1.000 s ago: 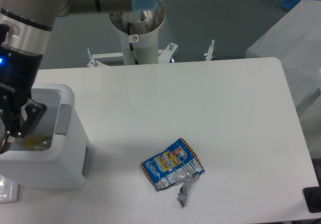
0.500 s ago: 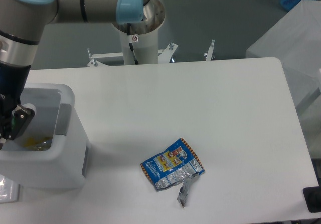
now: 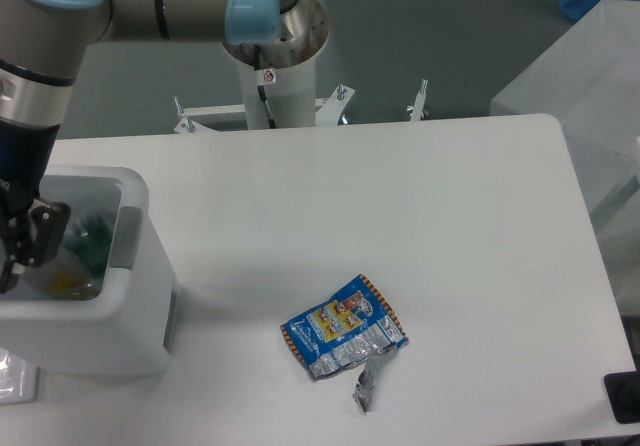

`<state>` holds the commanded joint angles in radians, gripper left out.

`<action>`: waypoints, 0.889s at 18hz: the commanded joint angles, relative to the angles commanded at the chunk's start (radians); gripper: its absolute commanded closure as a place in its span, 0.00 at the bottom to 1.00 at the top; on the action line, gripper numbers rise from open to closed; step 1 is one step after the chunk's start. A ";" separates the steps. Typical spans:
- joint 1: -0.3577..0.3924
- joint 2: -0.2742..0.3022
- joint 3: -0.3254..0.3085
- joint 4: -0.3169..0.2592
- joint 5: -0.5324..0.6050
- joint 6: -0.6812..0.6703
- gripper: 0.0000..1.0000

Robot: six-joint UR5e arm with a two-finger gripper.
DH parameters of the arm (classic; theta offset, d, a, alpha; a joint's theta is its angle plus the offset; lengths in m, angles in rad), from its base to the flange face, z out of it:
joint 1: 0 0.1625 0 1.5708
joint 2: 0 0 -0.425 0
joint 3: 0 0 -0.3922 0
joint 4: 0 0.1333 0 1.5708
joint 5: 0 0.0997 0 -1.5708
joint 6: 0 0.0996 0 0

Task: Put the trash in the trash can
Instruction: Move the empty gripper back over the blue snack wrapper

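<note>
Our gripper (image 3: pixel 22 251) hangs over the white trash can (image 3: pixel 120 336), jaws partly out of view so we can't tell their state, a green-labelled bottle (image 3: pixel 92 241) lies inside; next we should lift straight clear before heading right of the can to the snack bag (image 3: pixel 343 341) and foil scrap (image 3: pixel 366 386).

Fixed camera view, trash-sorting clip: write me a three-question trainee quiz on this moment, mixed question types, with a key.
1. True or false: the snack bag lies inside the trash can.
2. Which lies nearest the table's front edge? A) snack bag B) foil scrap C) trash can's grey tab
3. Fill in: the gripper is over the ____.

Key:
1. False; it lies on the table.
2. B
3. Trash can; something green, likely the bottle, shows inside it.
</note>
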<state>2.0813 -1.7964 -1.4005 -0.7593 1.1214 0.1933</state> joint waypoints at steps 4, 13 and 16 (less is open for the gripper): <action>0.146 0.014 -0.052 -0.008 -0.002 -0.017 0.01; 0.405 -0.032 -0.186 -0.005 0.009 0.007 0.01; 0.447 -0.122 -0.189 -0.005 0.047 0.150 0.01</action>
<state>2.5279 -1.9187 -1.5892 -0.7639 1.1687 0.3431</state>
